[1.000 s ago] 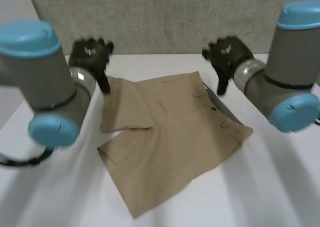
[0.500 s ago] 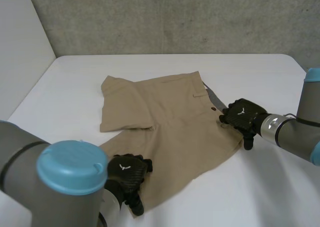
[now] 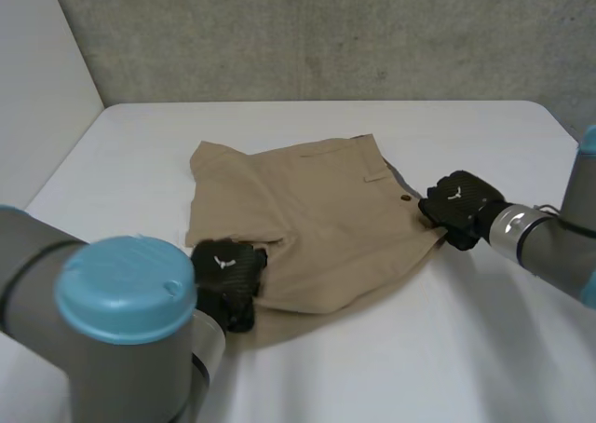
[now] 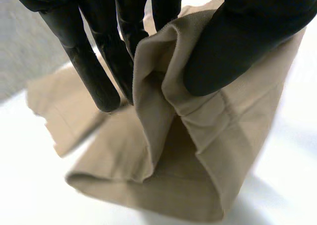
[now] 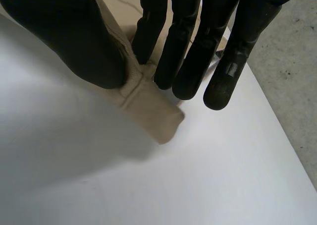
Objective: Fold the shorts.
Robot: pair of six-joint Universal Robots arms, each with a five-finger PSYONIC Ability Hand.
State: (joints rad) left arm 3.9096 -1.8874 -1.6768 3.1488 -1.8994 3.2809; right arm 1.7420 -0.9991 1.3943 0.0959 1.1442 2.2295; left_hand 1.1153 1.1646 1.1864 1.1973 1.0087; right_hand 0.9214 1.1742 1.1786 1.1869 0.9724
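Observation:
Tan shorts (image 3: 317,218) lie across the middle of the white table (image 3: 447,348), waistband to the right. My left hand (image 3: 226,276) pinches the hem of the near leg between thumb and fingers; that hem is lifted and rolled over toward the other leg. In the left wrist view the hem (image 4: 198,116) is bunched between my thumb (image 4: 233,41) and fingers (image 4: 94,71). My right hand (image 3: 456,206) pinches the near end of the waistband; the right wrist view shows the waistband corner (image 5: 148,106) held between thumb (image 5: 74,41) and fingers (image 5: 188,51).
A grey wall (image 3: 326,32) stands behind the table's far edge, and a white panel (image 3: 37,106) borders its left side. Bare table lies in front of the shorts and to their right.
Both hands came down from the far side onto the near edge of the shorts and shut on the cloth. The near leg hem has since been lifted and drawn toward the far leg.

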